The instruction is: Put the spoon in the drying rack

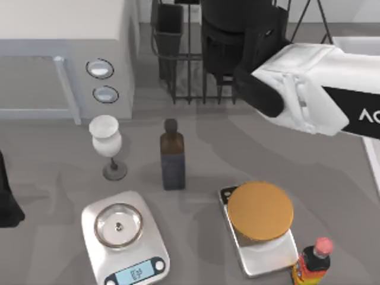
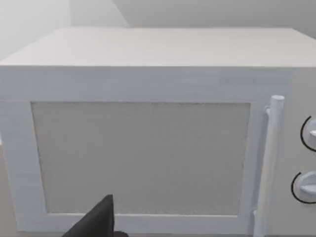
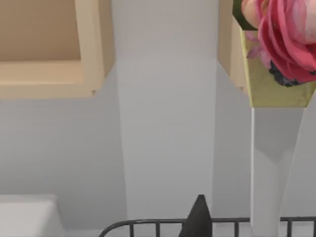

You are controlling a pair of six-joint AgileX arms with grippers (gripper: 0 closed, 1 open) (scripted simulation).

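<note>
Top view: right arm (image 1: 309, 98) reaching over drying rack (image 1: 190, 71) at bench's back edge, dark utensil cup (image 1: 168, 29) at its corner, contents unclear. Right hand's grip impossible to tell. Left arm parked facing microwave (image 2: 148, 138).

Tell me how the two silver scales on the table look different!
The left scale carries a shallow clear glass dish and shows a lit blue display at its front. The right scale carries a round orange-brown lid-like disc that covers most of it, and no display shows. Both are silver, rounded rectangles lying flat on the grey table.
</note>
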